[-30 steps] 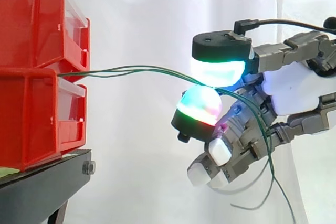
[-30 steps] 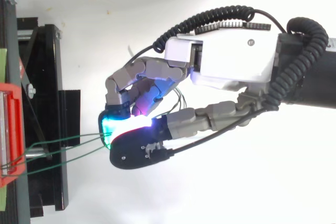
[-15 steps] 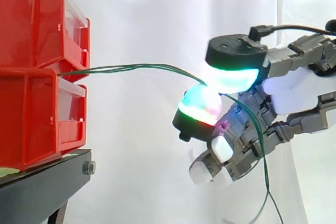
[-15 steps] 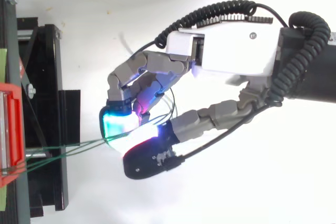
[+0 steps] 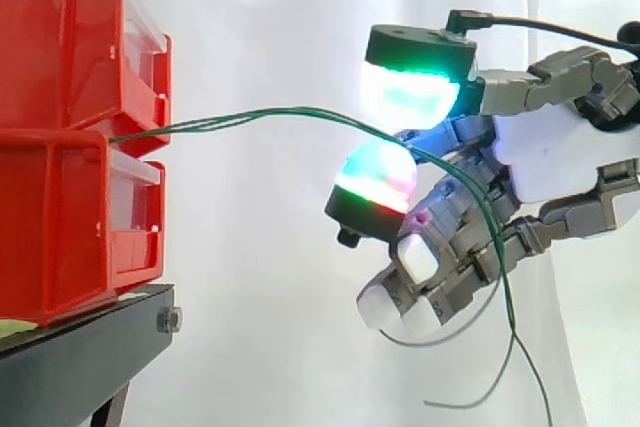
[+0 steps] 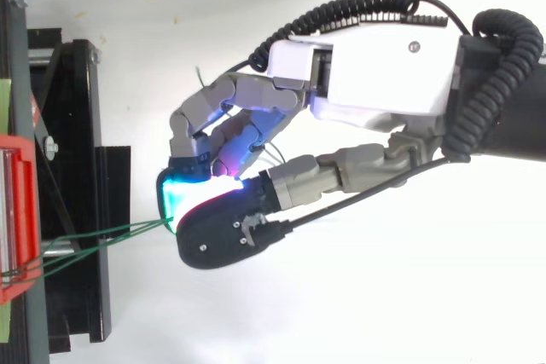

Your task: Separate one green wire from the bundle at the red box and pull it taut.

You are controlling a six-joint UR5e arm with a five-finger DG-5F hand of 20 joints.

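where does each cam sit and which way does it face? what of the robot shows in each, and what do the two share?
Side view: beside the work at about its height, looking level across; red bins on the black stand at left, the hand at right.
Top view: above, looking straight down; bins at the left edge, hand and arm entering from the right edge.
Shared: bins, stand, hand, and the green wires running from bins to hand.

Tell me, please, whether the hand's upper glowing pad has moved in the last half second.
Yes: in the side view the upper pad rose and shifted left, toward the red bins.
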